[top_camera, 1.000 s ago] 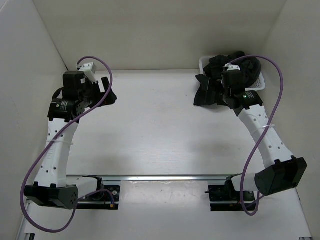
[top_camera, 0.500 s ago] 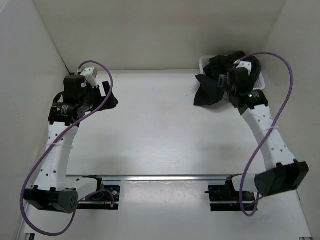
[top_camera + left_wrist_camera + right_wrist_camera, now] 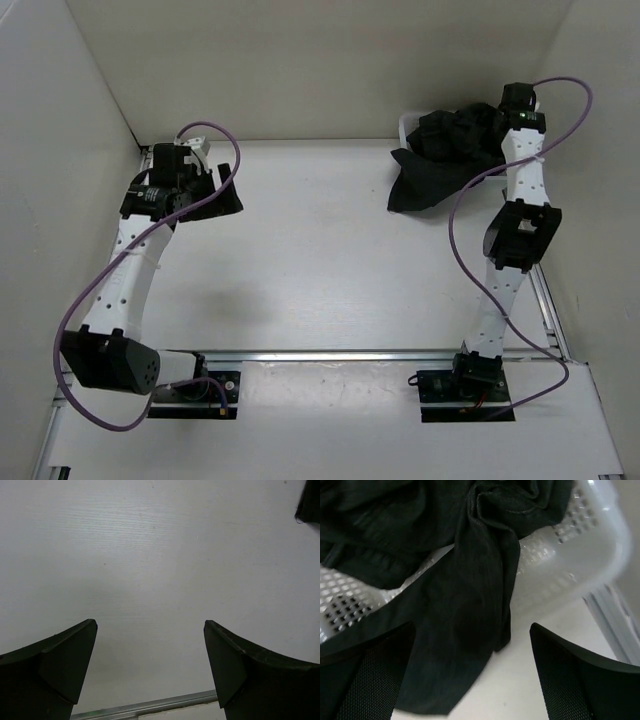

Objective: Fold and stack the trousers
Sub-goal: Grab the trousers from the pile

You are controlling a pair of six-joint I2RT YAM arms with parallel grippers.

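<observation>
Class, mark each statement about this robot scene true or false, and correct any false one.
1. The trousers hang over the basket rim onto the table. True.
2. The left gripper holds the trousers. False: it is open over the table, gripping nothing.
3. The right gripper is open above the trousers. True.
4. The trousers are folded flat. False: they lie crumpled.

Crumpled black trousers (image 3: 440,160) heaped in the white mesh basket (image 3: 565,550), fabric draped over its rim
</observation>
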